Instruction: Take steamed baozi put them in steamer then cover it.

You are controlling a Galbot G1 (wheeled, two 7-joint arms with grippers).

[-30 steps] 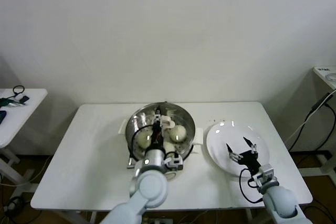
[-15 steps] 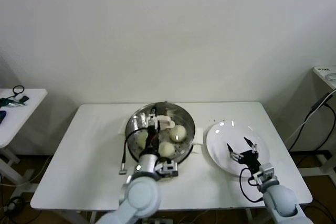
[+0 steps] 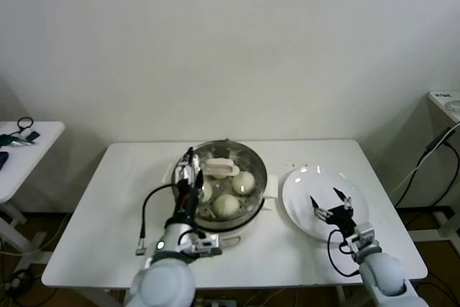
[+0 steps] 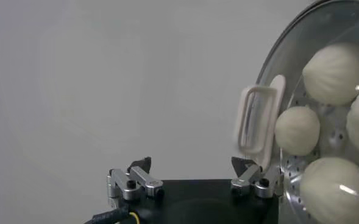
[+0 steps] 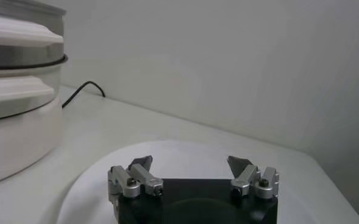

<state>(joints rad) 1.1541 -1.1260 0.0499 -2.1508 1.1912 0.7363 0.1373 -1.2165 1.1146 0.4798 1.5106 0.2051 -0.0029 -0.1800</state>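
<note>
Desk point(image 3: 108, 213): white, rectangular, carrying everything below. A second small desk point(image 3: 29, 152) stands apart at the robot's left with small items on it, too small to identify.

Steamer point(image 3: 255, 203): shiny steel pot on a white base, at the desk's centre. A dark cord runs from it across the desk.

Plate point(image 3: 305, 185): flat, white, just beside the steamer on the robot's right; nothing lies on it.

Lid point(image 3: 248, 159): clear glass with a metal rim, seated on the steamer, its cream handle point(image 4: 255, 119) toward the far side.

Buns point(image 3: 226, 205): cream-white, inside the steamer under the lid. Three or four show through the glass in the left wrist view; the exact count is uncertain.

Left end effector point(image 3: 188, 171): released, jaws wide apart, holding nothing, at the near-left edge of the steamer and close to the lid handle.

Right end effector point(image 3: 329, 203): released, jaws apart, hovering idle over the plate.

Condition: task appears essentially complete, with buns in and lid on.

Risks: the left end effector sits close to the rim and handle, so a careless sideways retreat could clip the lid and shift it off its seat, or catch the cord and tug the steamer. Whether the lid sits evenly all round cannot be confirmed.

Markings: no brand, label or legible writing visible on any item.
</note>
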